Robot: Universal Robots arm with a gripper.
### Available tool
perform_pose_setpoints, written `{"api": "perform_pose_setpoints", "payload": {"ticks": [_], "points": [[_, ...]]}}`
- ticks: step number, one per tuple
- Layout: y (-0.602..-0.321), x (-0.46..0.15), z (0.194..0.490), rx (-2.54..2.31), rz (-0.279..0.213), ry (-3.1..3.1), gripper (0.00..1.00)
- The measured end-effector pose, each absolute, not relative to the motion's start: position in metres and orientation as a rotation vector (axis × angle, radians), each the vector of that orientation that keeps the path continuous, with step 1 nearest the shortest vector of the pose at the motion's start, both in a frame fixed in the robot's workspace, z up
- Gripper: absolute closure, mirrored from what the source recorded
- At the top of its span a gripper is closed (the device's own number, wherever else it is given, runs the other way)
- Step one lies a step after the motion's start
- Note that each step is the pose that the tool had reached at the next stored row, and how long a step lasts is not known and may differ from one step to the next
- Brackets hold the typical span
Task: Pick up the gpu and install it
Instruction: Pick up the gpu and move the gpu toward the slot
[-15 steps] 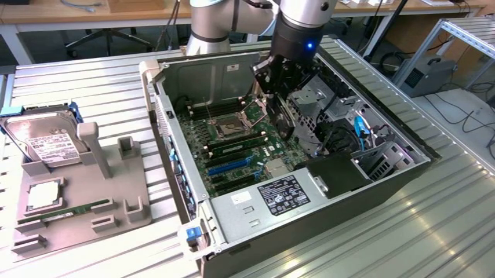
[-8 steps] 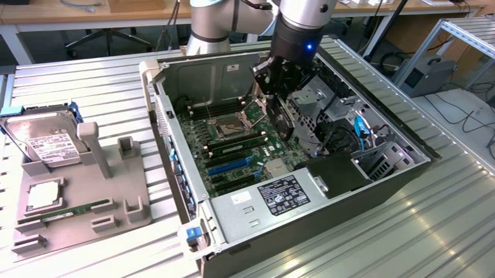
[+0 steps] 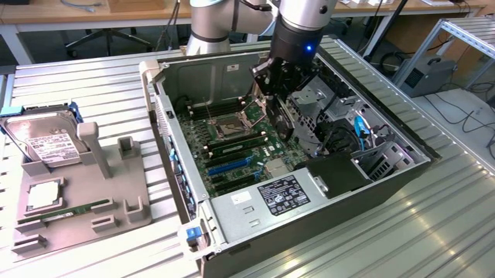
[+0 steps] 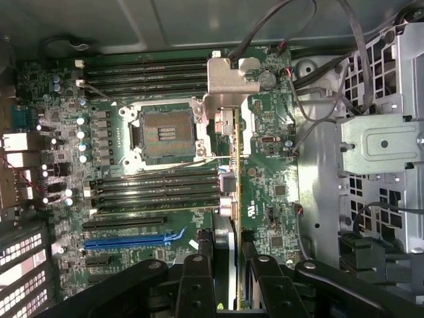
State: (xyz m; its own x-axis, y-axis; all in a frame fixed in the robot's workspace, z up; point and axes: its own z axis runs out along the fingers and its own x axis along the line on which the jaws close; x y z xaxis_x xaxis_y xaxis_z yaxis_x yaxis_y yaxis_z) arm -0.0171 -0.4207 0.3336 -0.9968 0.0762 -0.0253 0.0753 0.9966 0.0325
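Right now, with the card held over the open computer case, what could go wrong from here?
1. The gpu hangs edge-on in the fingers beside the CPU socket, not over the blue slot. Pressing down here could strike motherboard parts.
2. A black cable runs close to the card's silver bracket and might snag it.

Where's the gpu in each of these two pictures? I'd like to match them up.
Exterior view: the gpu hangs edge-on over the motherboard, just to the exterior view's right of the processor socket.
Wrist view: the gpu is a thin edge running from the fingers to its silver bracket, beside the socket.
Shared landmark: the empty processor socket.
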Motion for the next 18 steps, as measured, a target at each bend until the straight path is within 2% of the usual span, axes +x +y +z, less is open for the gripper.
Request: {"api": "perform_pose_setpoints", "payload": {"ticks": [18], "points": [[-0.4207,-0.0171,0.3283,0.118,0.049,3.112,0.73]]}}
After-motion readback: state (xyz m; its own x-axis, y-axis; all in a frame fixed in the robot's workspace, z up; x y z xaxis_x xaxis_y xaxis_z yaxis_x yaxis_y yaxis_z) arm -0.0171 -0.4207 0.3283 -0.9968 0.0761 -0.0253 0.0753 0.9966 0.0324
